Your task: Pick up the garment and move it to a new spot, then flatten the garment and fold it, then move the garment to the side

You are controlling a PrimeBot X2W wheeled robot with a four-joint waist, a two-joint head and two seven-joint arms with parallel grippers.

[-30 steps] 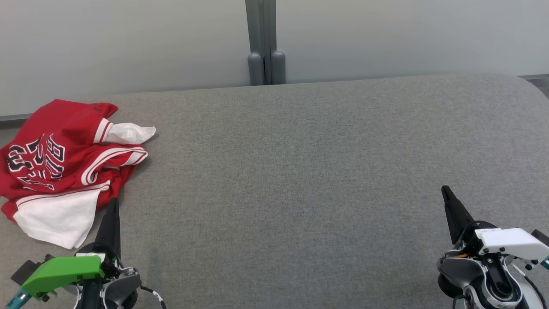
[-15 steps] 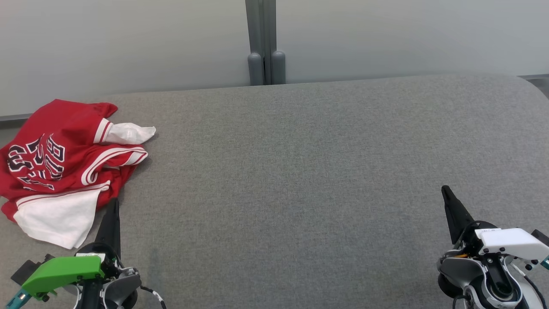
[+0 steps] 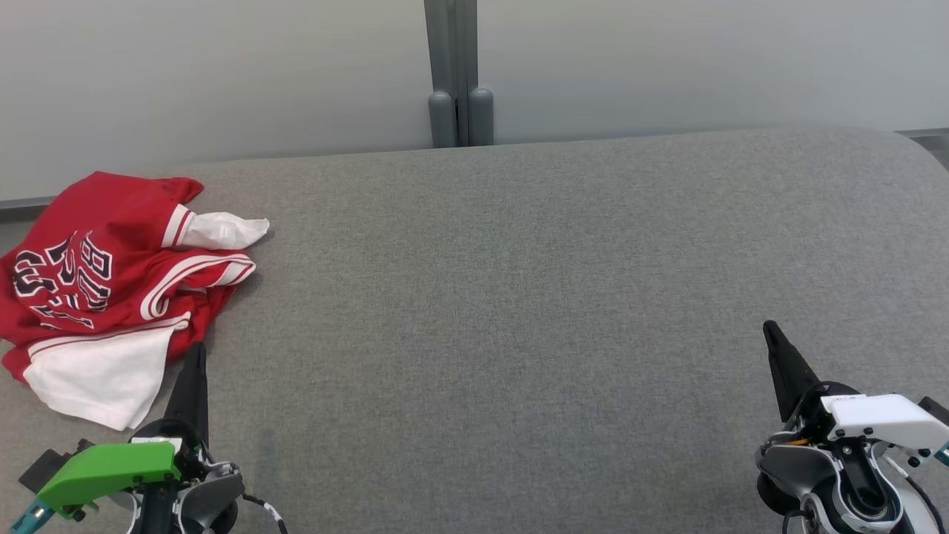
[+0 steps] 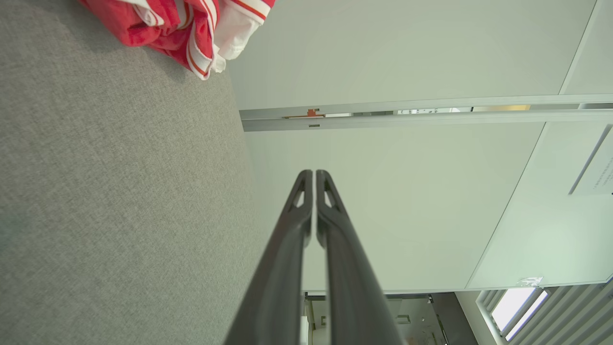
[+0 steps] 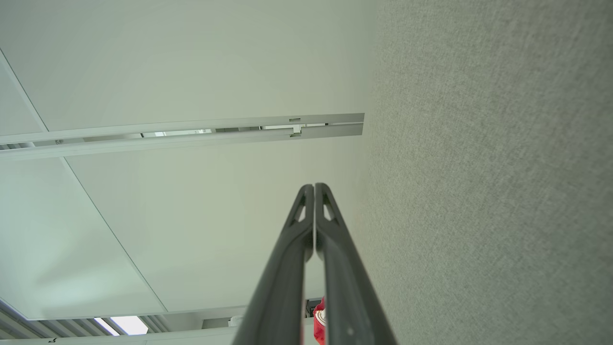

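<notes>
on the grey counter (image 3: 519, 297), far left: crumpled red-and-white garment (image 3: 104, 289) lying loose | left pincer (image 3: 196, 350): closed, empty, tips just beside garment's near edge | right pincer (image 3: 769, 328): closed, empty, well apart

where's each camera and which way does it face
Head view: on the head, looking down at the grey surface; left gripper and right gripper at bottom corners.
Left wrist view: on that wrist, along its shut fingers toward the wall.
Right wrist view: same, along its shut fingers.
Shared: head and left wrist both show the red garment.
</notes>
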